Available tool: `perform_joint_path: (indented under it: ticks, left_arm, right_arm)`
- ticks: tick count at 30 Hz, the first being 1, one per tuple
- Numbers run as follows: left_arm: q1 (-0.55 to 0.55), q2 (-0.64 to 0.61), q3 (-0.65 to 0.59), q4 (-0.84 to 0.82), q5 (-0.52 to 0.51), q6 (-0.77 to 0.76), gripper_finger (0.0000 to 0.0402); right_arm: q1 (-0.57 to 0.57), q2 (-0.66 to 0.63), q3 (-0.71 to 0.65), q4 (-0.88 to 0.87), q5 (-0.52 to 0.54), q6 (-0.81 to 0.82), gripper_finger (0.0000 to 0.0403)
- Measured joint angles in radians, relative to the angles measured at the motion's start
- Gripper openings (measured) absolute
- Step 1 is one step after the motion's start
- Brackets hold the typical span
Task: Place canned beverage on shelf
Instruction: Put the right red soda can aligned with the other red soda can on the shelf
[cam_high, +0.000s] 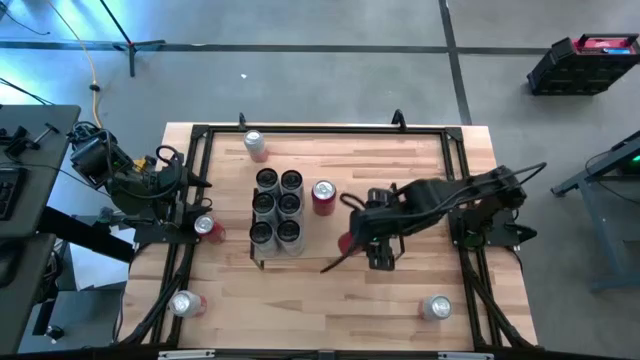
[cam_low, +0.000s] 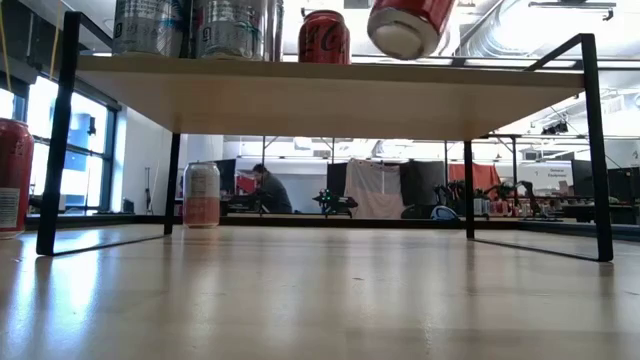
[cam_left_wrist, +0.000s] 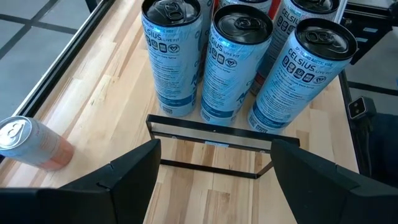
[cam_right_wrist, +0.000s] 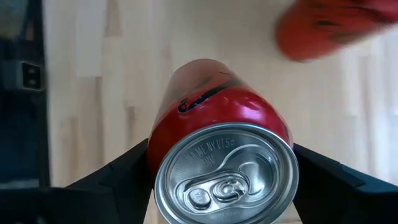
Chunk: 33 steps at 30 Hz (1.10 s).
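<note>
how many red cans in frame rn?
3. One red can stands on the shelf beside the silver cans; another red can is held tilted in the right gripper, and a third stands on the table at the left. More may be hidden.

Blurred red can (cam_right_wrist: 336, 28), frame-cropped

A grey concrete floor (cam_high: 330, 25) surrounds the wooden surface (cam_high: 330, 300). Across the room, tall windows (cam_low: 85, 150) let in daylight, and a person (cam_low: 268, 190) sits at a desk.
</note>
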<state>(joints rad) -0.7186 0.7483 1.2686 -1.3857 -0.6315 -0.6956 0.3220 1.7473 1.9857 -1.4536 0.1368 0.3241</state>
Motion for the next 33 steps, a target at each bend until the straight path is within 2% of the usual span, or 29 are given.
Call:
perform_joint_path:
  ticks: [9,14,20,33]
  left_arm:
    - [0.0,0.0,0.0,0.0,0.0,0.0,0.0294]
    - [0.0,0.0,0.0,0.0,0.0,0.0,0.0294]
    - [0.0,0.0,0.0,0.0,0.0,0.0,0.0294]
    - [0.0,0.0,0.0,0.0,0.0,0.0,0.0294]
  right_arm:
    - [-0.013,0.063,0.062,-0.032,-0.023,-0.055,0.029]
    - [-0.05,0.066,0.062,-0.032,0.028,-0.081,0.029]
    - [-0.095,0.078,0.061,-0.04,0.021,-0.102,0.029]
    - [-0.1,0.095,0.061,-0.064,0.019,-0.15,0.0299]
